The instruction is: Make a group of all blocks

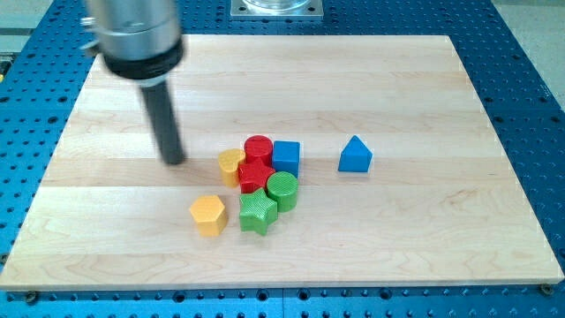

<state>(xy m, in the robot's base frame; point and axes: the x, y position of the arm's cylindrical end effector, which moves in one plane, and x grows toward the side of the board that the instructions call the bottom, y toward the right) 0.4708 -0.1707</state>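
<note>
My tip (pixel 174 161) rests on the board to the left of the cluster, a short way left of the yellow block (pixel 231 164). The cluster holds that yellow block, a red cylinder (pixel 258 148), a blue cube (pixel 286 157), a red star-like block (pixel 254 176), a green cylinder (pixel 282 190) and a green star (pixel 257 214), all touching or nearly so. A yellow hexagonal block (pixel 208 215) sits just left of the green star, slightly apart. A blue triangular block (pixel 355 155) stands alone to the right of the cluster.
The wooden board (pixel 424 230) lies on a blue perforated table (pixel 530 79). A metal mount (pixel 275 8) shows at the view's top.
</note>
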